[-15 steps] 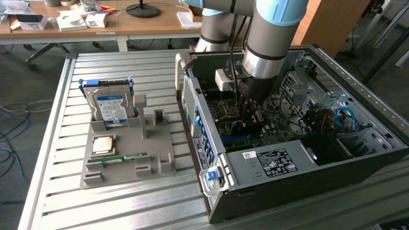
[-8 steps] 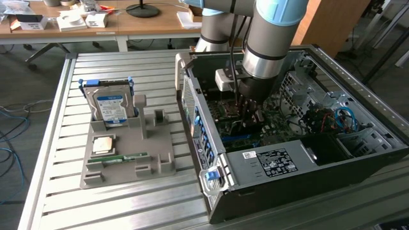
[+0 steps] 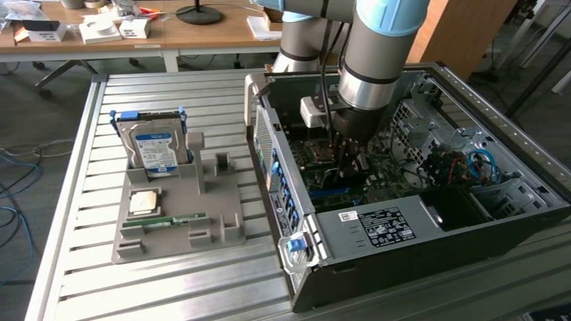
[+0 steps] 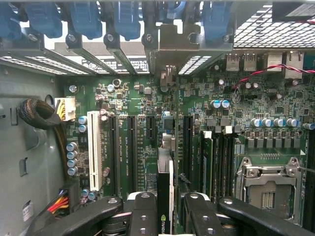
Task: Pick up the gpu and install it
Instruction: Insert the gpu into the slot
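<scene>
- Reaches down with the gripper (image 3: 346, 152) at the end of the arm (image 3: 379, 60) into the open computer case (image 3: 428, 227), lying on its side along the desk (image 3: 178, 287) edge at the exterior view's right
- Grips the gpu (image 4: 163, 189) between two black fingers (image 4: 143, 214), drawn in narrow against its flat faces
- Carries the card edge-on, a dark thin plate with a green logo just beside the fingers
- Holds it inside the case over the green motherboard (image 4: 123, 98), in line with the long black expansion slots (image 4: 134, 147) and between them and the memory slots (image 4: 216, 162)
- Points its far end toward the row of blue clips (image 4: 118, 19) at the case's rear wall
- May already touch a slot with its lower edge; cannot tell from this angle
- Leaves on the grey holder tray (image 3: 183, 224), well apart from the case toward the desk's opposite edge, a silver hard drive (image 3: 154, 148) with a blue label standing upright, a square chip (image 3: 144, 200) lying flat and a small green memory stick (image 3: 165, 219) standing on its long edge
</scene>
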